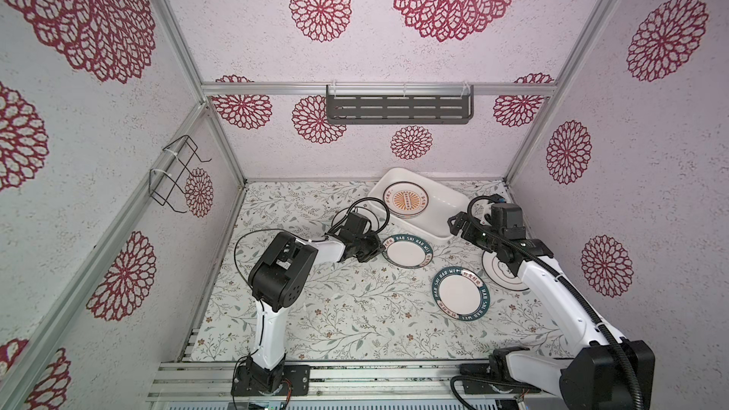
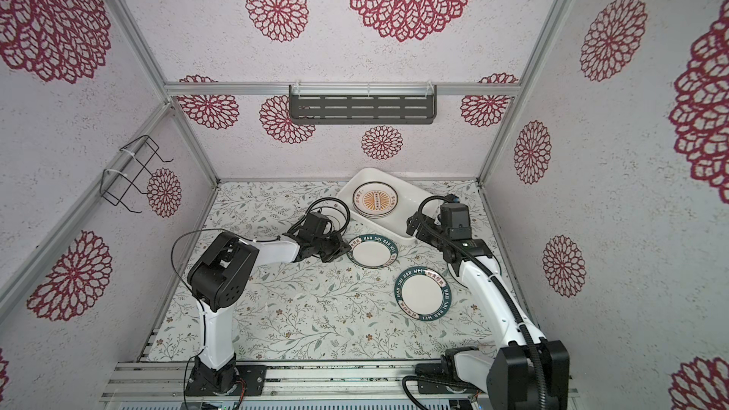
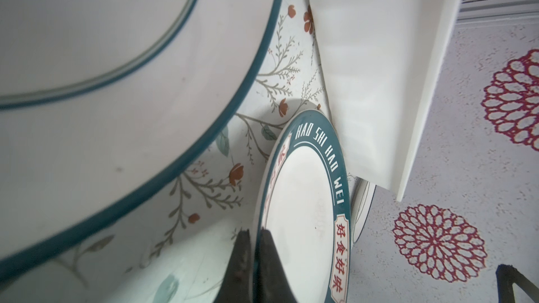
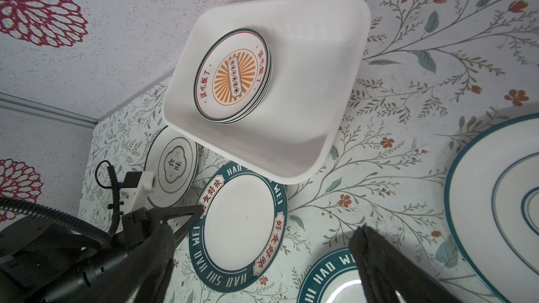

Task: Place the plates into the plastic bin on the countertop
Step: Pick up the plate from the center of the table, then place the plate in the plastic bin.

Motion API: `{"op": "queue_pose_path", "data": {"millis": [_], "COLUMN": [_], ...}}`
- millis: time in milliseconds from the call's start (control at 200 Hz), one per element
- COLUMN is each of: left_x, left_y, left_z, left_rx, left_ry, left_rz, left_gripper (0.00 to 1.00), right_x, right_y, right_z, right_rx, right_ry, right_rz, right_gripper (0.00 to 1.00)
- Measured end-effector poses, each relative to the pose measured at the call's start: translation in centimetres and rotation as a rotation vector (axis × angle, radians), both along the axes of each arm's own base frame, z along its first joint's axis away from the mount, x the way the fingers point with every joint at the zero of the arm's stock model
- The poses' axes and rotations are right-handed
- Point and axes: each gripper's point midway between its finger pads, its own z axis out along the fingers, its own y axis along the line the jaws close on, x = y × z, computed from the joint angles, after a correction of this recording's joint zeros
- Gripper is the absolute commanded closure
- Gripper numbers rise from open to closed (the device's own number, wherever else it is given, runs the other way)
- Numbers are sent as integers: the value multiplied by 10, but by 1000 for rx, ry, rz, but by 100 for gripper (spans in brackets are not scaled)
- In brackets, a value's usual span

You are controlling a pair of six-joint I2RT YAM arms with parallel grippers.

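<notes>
Gripping the rim of a teal-lettered plate (image 1: 408, 251), the left pincer (image 1: 379, 251) is closed tight. In the left wrist view its fingers (image 3: 271, 257) pinch this rim from both sides. The plate is on the counter (image 1: 335, 309), right beside the wall of the plastic bin (image 1: 440, 207). The right pincer (image 1: 454, 224) hangs wide open near the bin's corner and holds nothing. Inside the bin is a stack of plates, an orange sunburst plate (image 1: 406, 201) on top. On the counter are also a second teal-lettered plate (image 1: 459, 290), a black-ringed plate (image 1: 493, 272) partly under the right arm, and an emblem plate (image 4: 172, 167) beside the bin.
</notes>
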Motion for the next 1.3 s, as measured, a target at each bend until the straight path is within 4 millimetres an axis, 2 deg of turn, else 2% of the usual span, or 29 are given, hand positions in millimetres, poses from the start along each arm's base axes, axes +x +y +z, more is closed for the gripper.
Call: {"op": "queue_pose_path", "data": {"millis": [280,480,600,776,991,1156,1301], "left_x": [-21,-41,-42,-27,7,26,37], "left_y": [17,33,37,42,59,67,63], "left_z": [27,65,93,146,205,231,238], "left_rx": [102,179,199,196,172,137,105], "left_ry": [3,-25,-67,-189,-343,-409,-432], "left_rz": [-16,-60,-79,-60,40,82,80], "left_gripper": [100,100,100,100,100,100,100], "right_x": [2,9,13,19,27,31,34], "right_y": [4,14,24,40,66,78,85], "right_z": [2,-5,-12,-13,3,6,9], "right_rx": [29,75,114,194,351,459,501], "right_ry": [-8,5,24,28,-25,-34,-46], "right_rz": [24,72,112,171,267,301,316], "right_gripper": [1,1,1,3,14,17,17]}}
